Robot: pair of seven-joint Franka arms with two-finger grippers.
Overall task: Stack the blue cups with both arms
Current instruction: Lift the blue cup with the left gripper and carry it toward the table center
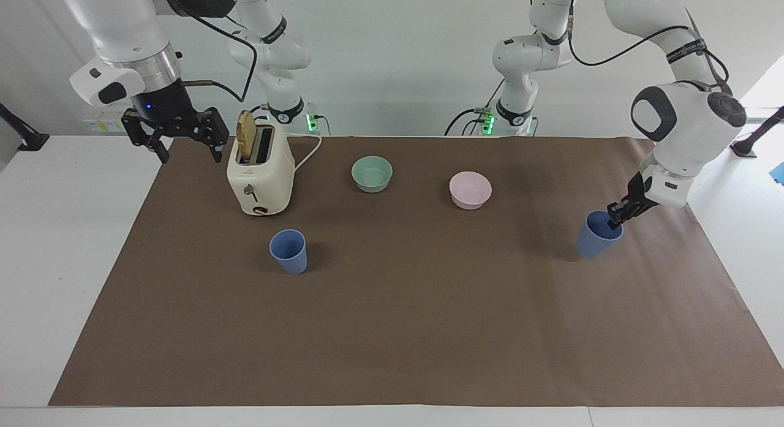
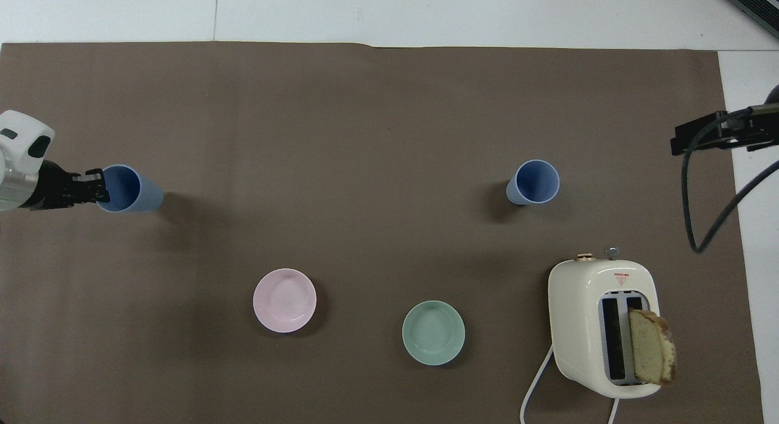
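Left claw (image 1: 614, 218): closed on the rim of one blue cup (image 1: 598, 234), one finger inside the mouth and one outside; a rim pinch is suited to a thin tapered wall
Held cup: seen tilted at the left arm's end of the brown mat (image 1: 392, 329), its base apparently just off the mat or barely on it; which cannot be told
Second blue cup (image 1: 288, 250): upright and open-mouthed on the mat toward the right arm's end, farther from the robots than the toaster (image 1: 260, 173); judged to be the receiver of the stack
Right claw (image 1: 173, 133): jaws spread wide and empty, held in the air over the mat's edge beside the toaster; this arm waits
Step in hand: judged as the lift-off of the gripped cup, with the stacking itself not yet done
Open room: a broad bare stretch of mat is left between the two cups; the pink bowl (image 1: 470, 190) and green bowl (image 1: 372, 173) lie nearer to the robots than that path
Edges: the held cup is near the mat's end, with white desk (image 1: 55, 243) beside it
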